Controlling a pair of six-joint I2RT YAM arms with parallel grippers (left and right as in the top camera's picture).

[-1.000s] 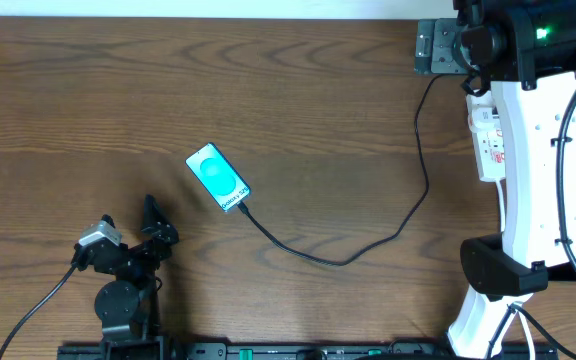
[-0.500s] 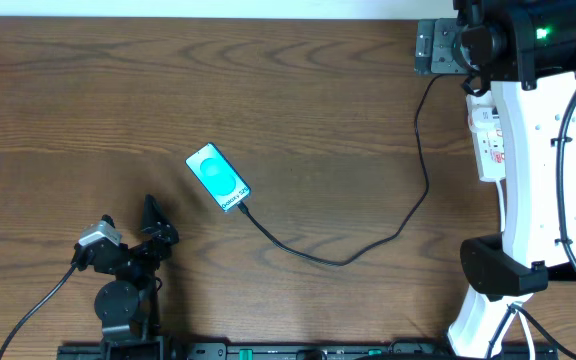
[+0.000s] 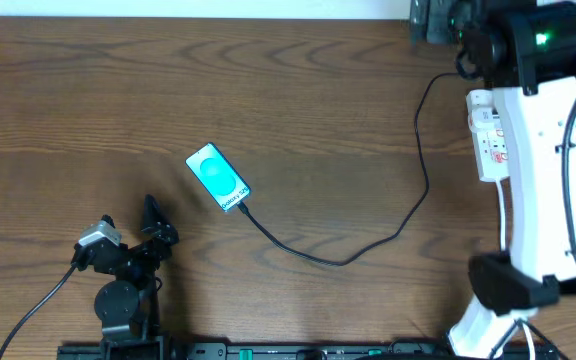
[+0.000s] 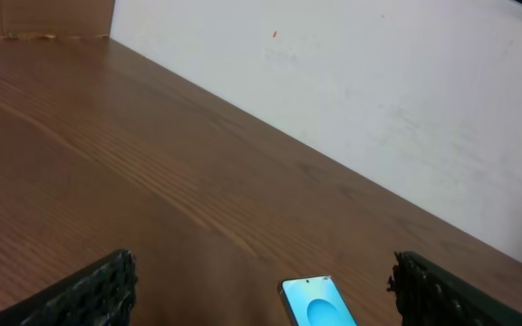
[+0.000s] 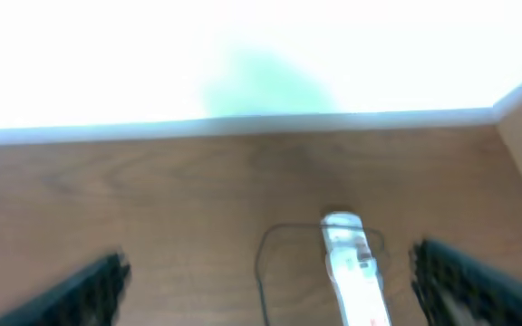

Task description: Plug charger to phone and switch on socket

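The phone [image 3: 218, 178] lies face up left of the table's middle, its turquoise screen lit. The charger [image 3: 340, 261], a thin black cable, meets the phone's lower end and curves right, then up to the socket [image 3: 487, 136]. Its plug end is hidden under my right arm. My left gripper [image 3: 128, 222] rests open near the front left, short of the phone [image 4: 320, 306], which shows between its fingers [image 4: 89, 294]. My right gripper [image 3: 434, 18] hangs open at the far edge, beyond the socket [image 5: 352, 270]. The charger [image 5: 263, 264] loops around the socket's end.
A pale wall [image 4: 379, 100] rises along the table's far edge. My white right arm [image 3: 533, 180] stretches over the right side and covers part of the socket. Thick black arm cables [image 3: 28, 310] trail at the front right.
My right gripper has moved toward the far edge, now partly out of the overhead view. The left arm, phone and charger have not moved.
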